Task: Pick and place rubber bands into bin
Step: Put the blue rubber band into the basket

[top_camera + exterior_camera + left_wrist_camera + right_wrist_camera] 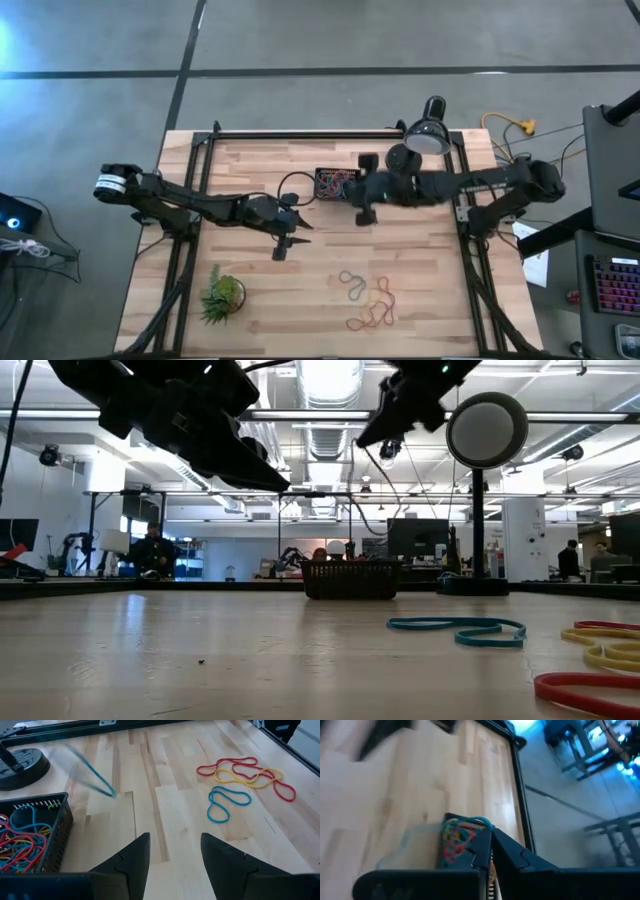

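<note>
Black bin [336,184] upper middle, many rubber bands [20,842] inside | about three left, lower right [368,300] | left tool [172,855] open, empty | right tool [490,851] closed, holding a rubber band

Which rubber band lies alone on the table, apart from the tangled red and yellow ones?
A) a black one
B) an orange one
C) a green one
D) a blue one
D: in the left wrist view a blue rubber band lies by itself beside the red and yellow bands.
</note>
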